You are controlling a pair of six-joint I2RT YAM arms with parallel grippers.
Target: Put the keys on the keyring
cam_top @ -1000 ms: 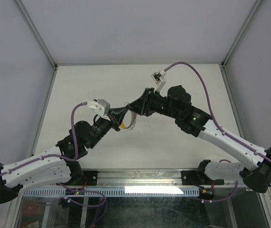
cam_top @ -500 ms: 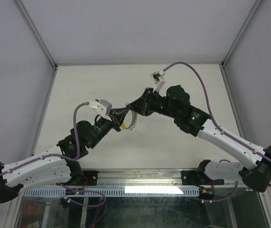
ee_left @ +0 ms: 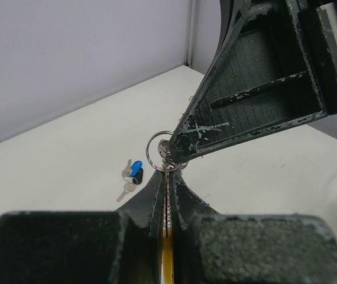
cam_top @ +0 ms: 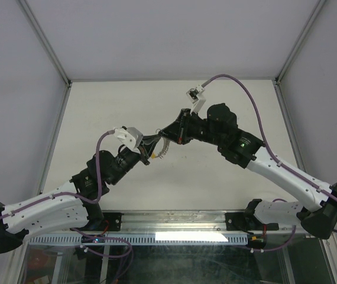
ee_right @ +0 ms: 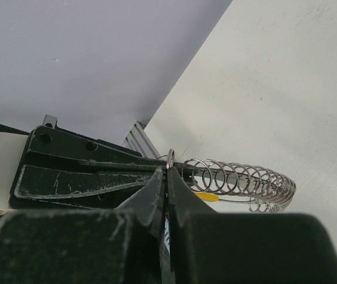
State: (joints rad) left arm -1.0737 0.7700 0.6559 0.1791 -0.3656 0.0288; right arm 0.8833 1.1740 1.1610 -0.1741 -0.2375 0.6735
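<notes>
In the left-wrist view alone, keys (ee_left: 134, 170).

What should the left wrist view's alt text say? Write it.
The left tool, shut on the keyring at its yellow segment, meets the right tool, which pinches a small metal ring at the tips. Beyond them, blue-headed keys lie on the white table.

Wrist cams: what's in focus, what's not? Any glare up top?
Left wrist: own left gripper is a blurred dark mass low in frame; the small ring and the keys on the table are sharp. Right wrist: right gripper soft, keyring coils crisp. Top external: even light, faint shadows, one glare strip on the front rail.
</notes>
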